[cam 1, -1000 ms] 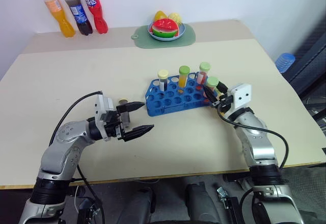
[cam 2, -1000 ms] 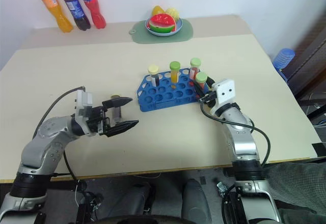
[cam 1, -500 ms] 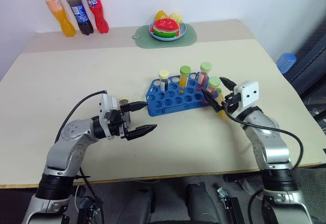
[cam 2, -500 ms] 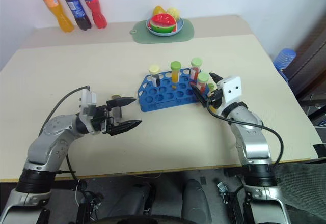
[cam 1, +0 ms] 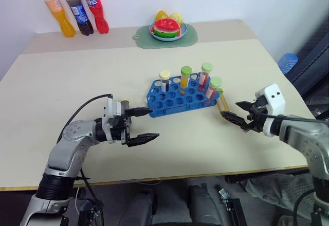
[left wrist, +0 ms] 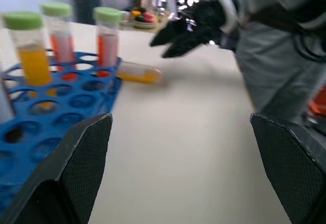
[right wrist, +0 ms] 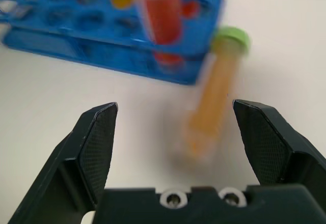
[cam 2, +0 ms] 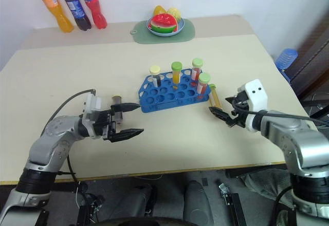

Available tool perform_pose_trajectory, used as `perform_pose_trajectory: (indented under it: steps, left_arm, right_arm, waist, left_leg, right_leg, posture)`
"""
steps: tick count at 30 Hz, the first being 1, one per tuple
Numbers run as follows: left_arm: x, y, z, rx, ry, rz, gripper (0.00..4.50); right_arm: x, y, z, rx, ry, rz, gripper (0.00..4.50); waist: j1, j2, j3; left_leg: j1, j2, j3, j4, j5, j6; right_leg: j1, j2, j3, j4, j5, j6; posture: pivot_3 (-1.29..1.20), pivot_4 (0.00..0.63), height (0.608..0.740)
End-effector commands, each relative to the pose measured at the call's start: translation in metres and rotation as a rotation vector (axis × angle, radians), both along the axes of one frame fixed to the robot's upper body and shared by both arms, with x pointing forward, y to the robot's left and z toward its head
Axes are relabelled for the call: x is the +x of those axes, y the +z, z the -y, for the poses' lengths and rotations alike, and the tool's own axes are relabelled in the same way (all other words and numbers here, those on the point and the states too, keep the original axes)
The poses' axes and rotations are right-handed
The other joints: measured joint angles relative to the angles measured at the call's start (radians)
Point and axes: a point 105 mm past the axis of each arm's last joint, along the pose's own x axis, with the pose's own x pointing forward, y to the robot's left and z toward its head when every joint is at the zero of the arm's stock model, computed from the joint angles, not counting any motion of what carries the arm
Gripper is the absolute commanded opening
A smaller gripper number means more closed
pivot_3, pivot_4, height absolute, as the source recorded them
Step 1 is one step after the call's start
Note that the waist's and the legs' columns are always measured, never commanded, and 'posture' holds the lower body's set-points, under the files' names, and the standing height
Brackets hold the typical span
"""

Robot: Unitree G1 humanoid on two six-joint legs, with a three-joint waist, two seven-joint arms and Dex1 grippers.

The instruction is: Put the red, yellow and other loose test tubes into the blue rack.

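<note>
The blue rack (cam 1: 177, 98) sits mid-table with several capped test tubes upright in it: a cream-capped one (cam 1: 165, 78), a yellow one (cam 1: 185, 76) and two red ones (cam 1: 206, 71) (cam 1: 215, 86) with green caps. One loose yellow-orange test tube (cam 1: 223, 101) lies flat on the table, touching the rack's right end. My right gripper (cam 1: 230, 109) is open and empty just right of it. The right wrist view has this tube (right wrist: 211, 107) lying ahead between the spread fingers. My left gripper (cam 1: 154, 123) is open and empty, left of the rack and pointing at it.
Three soda bottles (cam 1: 77, 13) stand at the far left corner. A plate of fruit (cam 1: 167, 30) rests on a green mat (cam 1: 190, 37) at the back. A small tan-topped object (cam 1: 123, 102) shows behind the left gripper; what it is I cannot tell.
My right gripper opened, leaving a green-capped red tube standing in the rack's right end, and drew back to the right. The left arm barely moved.
</note>
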Motion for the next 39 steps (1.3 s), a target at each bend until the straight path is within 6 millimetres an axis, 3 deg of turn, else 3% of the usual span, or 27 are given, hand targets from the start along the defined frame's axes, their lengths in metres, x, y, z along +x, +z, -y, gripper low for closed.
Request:
perform_pose_trajectory:
  steps: [1,11,21,24,28,29,35,39]
  left_arm:
    - [0.000,0.007,0.001,0.011,-0.027,0.043,4.50]
    - [-0.004,0.007,0.004,0.004,-0.022,0.037,4.50]
    - [-0.012,0.005,0.004,-0.007,0.015,0.023,4.50]
    - [-0.014,0.004,0.003,-0.007,0.023,0.018,4.50]
    - [-0.014,0.004,0.003,-0.008,0.031,0.016,4.50]
    - [-0.014,0.004,0.003,-0.009,0.033,0.015,4.50]
    - [-0.012,0.004,0.004,-0.013,0.036,0.015,4.50]
    - [-0.010,0.005,0.005,-0.018,0.033,0.018,4.50]
  right_arm:
    - [0.014,0.008,0.000,0.012,-0.041,-0.036,3.98]
    - [0.047,0.001,-0.003,-0.075,-0.033,-0.178,3.98]
    - [0.071,-0.018,0.012,-0.193,-0.027,-0.265,3.98]
    - [0.074,-0.025,0.019,-0.205,-0.033,-0.297,3.15]
    - [0.077,-0.028,0.024,-0.238,-0.013,-0.305,1.05]
    - [0.077,-0.028,0.025,-0.242,-0.013,-0.304,0.82]
    - [0.073,-0.021,0.050,-0.336,-0.024,-0.271,0.81]
    - [0.049,-0.015,0.086,-0.505,0.024,-0.191,0.81]
  waist:
    - [0.001,0.000,0.000]
    - [0.000,0.000,0.000]
    - [0.000,0.000,0.000]
    - [-0.001,0.000,0.000]
    - [-0.001,0.000,0.000]
    - [-0.001,0.000,0.000]
    - [0.002,0.000,0.000]
    - [0.029,0.000,0.000]
  left_leg:
    - [0.000,0.000,0.001,0.000,0.000,0.000]
    - [-0.004,0.000,0.001,0.001,-0.001,0.001]
    - [-0.005,0.000,0.001,0.001,-0.001,0.001]
    - [-0.005,0.000,0.002,0.002,-0.001,0.001]
    - [-0.004,0.000,0.001,0.002,-0.001,0.001]
    - [-0.004,0.000,0.002,0.002,-0.001,0.001]
    - [-0.005,0.000,0.002,0.002,-0.001,0.001]
    - [-0.006,-0.001,0.001,0.003,-0.001,0.001]
  right_leg:
    - [0.000,0.000,0.000,0.000,0.000,0.000]
    - [-0.003,0.000,0.000,-0.001,0.001,0.000]
    - [-0.004,0.000,0.000,-0.001,0.001,0.000]
    - [-0.004,0.000,0.000,-0.001,0.001,0.000]
    - [-0.004,0.000,0.000,-0.001,0.001,0.000]
    - [-0.004,0.000,0.000,-0.001,0.001,0.000]
    - [-0.003,0.000,0.000,-0.001,0.001,0.000]
    - [-0.004,-0.001,0.000,-0.002,0.001,0.000]
  posture:
    - [0.00,0.150,0.740]
    - [0.00,0.150,0.740]
    - [0.00,0.150,0.740]
    - [0.00,0.150,0.740]
    - [0.00,0.150,0.740]
    - [0.00,0.150,0.740]
    - [0.00,0.150,0.740]
    - [0.00,0.150,0.740]
